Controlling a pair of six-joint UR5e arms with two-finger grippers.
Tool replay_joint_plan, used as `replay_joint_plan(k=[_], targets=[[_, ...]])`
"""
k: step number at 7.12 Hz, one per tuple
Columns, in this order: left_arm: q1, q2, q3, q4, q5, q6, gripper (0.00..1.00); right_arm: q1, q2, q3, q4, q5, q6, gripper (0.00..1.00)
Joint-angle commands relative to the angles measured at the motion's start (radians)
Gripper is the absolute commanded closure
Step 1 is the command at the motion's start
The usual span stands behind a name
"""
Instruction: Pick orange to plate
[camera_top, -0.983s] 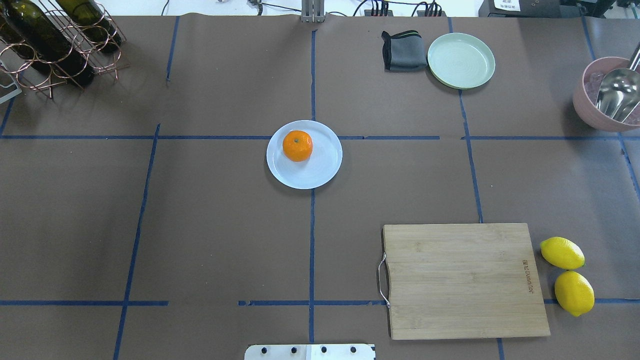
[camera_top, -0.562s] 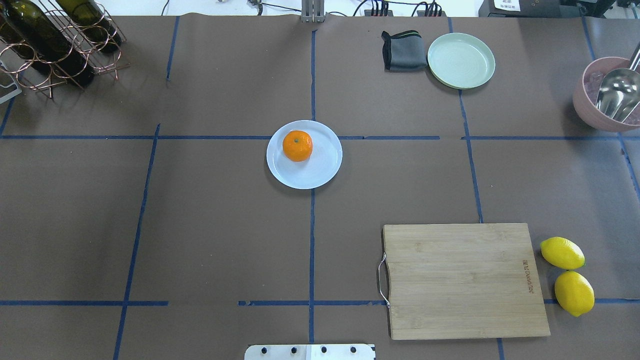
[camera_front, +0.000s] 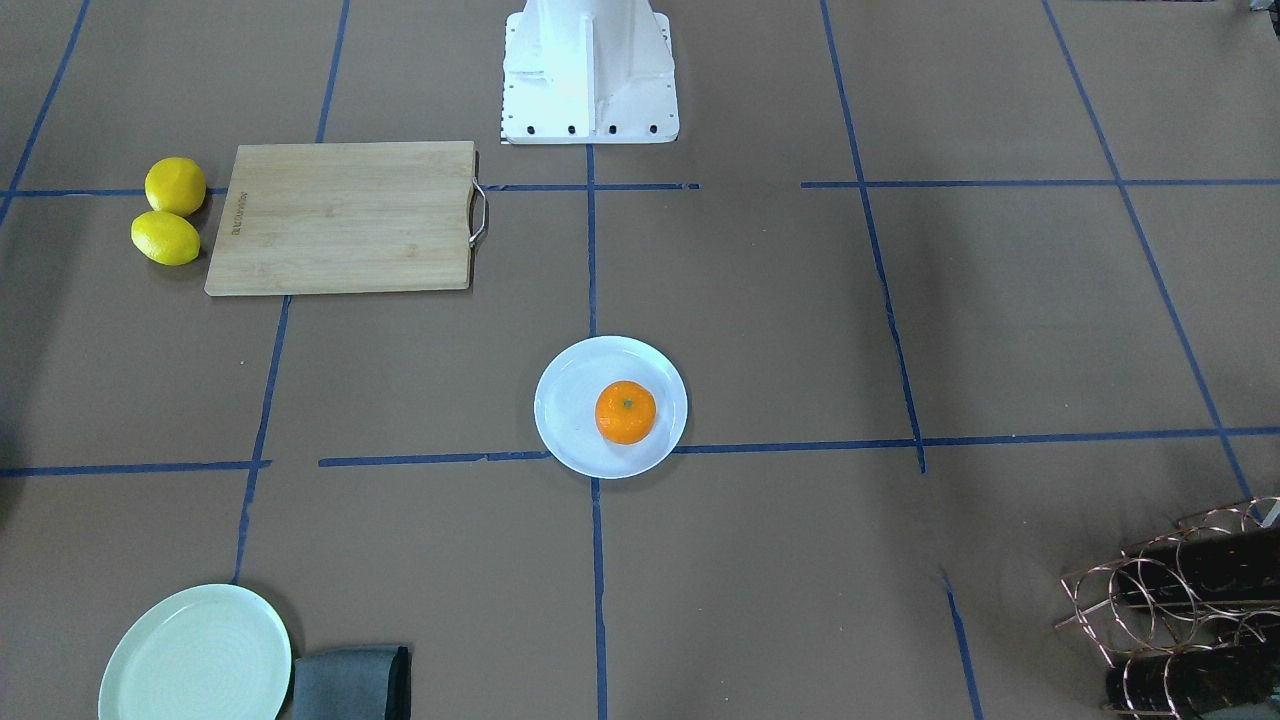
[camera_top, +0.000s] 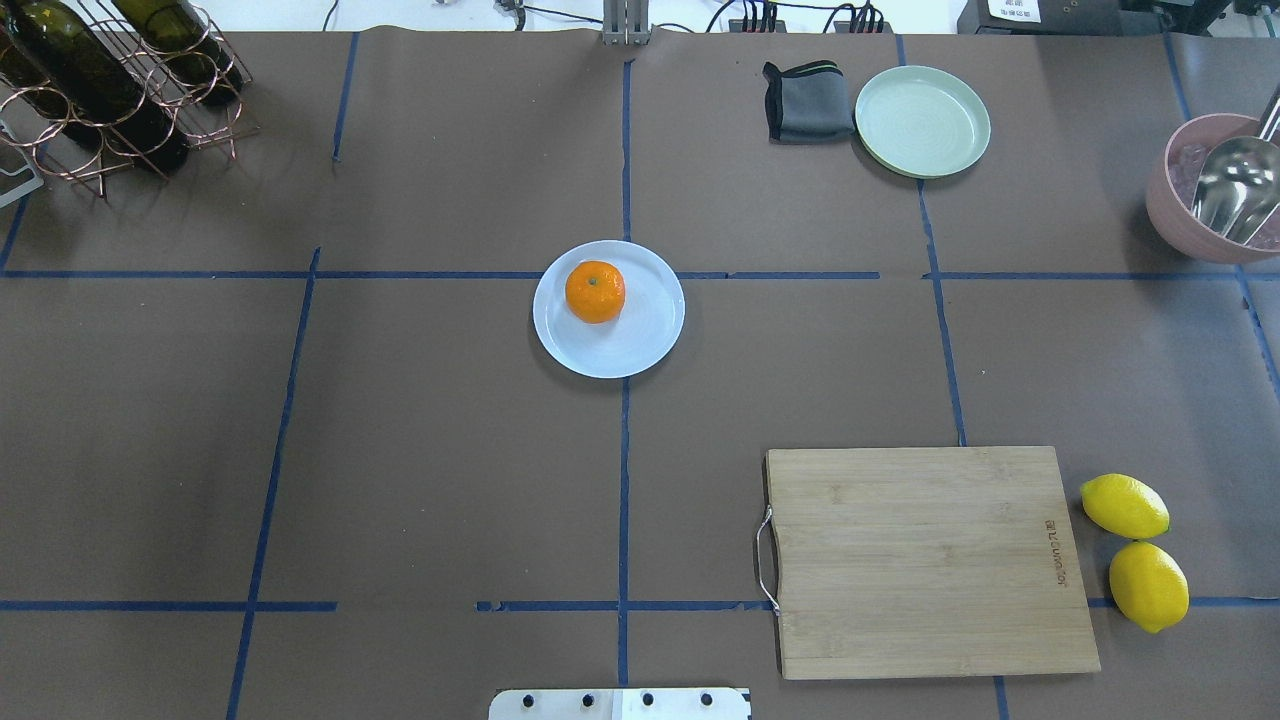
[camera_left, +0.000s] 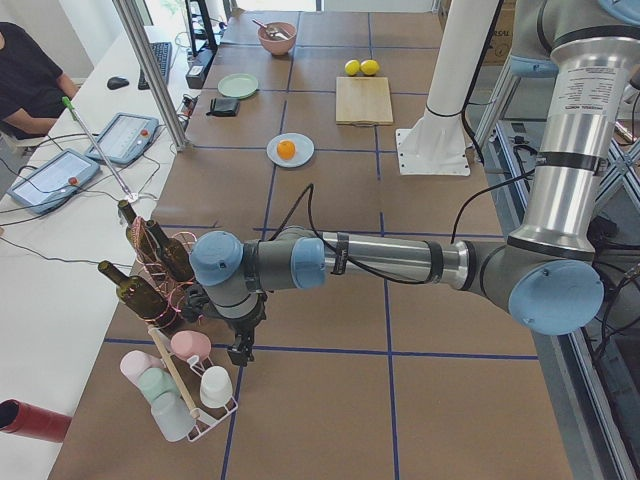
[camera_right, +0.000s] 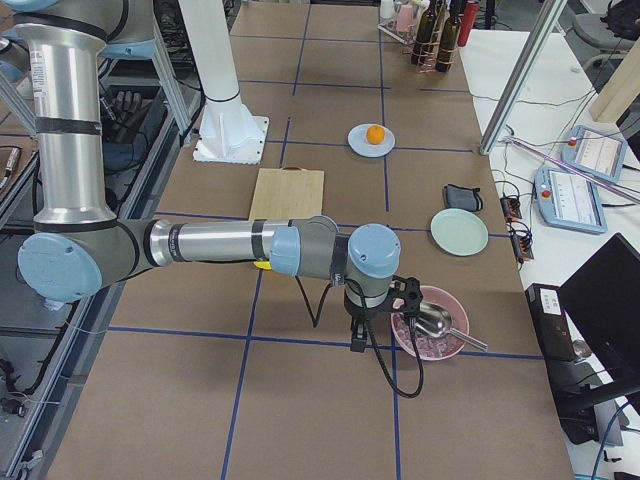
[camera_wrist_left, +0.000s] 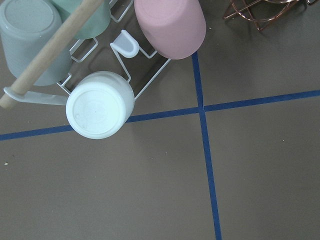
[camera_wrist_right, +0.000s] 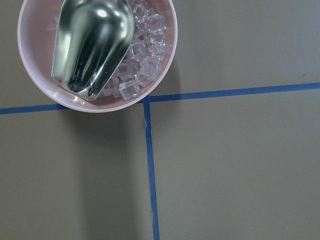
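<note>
The orange (camera_top: 595, 291) rests on the pale blue-white plate (camera_top: 645, 335) at the table's centre, toward the plate's far-left part; it also shows in the front view as the orange (camera_front: 625, 411) on the plate (camera_front: 566, 400). Neither arm is near it. My left gripper (camera_left: 240, 352) hangs at the table's far left end beside a cup rack. My right gripper (camera_right: 355, 342) hangs at the far right end next to the pink bowl. Both show only in the side views, and both are open.
A wooden cutting board (camera_top: 925, 560) and two lemons (camera_top: 1135, 550) lie front right. A mint-green plate (camera_top: 922, 120) and grey cloth (camera_top: 805, 102) sit back right. A pink bowl (camera_wrist_right: 30, 75) holds ice and a metal scoop. Wine rack (camera_top: 100, 90) back left; cup rack (camera_wrist_left: 100, 100).
</note>
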Motion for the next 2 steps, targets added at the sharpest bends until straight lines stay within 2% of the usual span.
replay_joint_plan(k=[1,2], targets=[[0.001,0.000,0.000,0.000,0.000,0.000,0.00,0.000,0.006,0.001,0.000,0.000,0.001,0.00],[0.001,0.000,0.000,-0.002,-0.001,0.000,0.00,0.000,0.008,-0.001,0.000,0.000,0.002,0.00]])
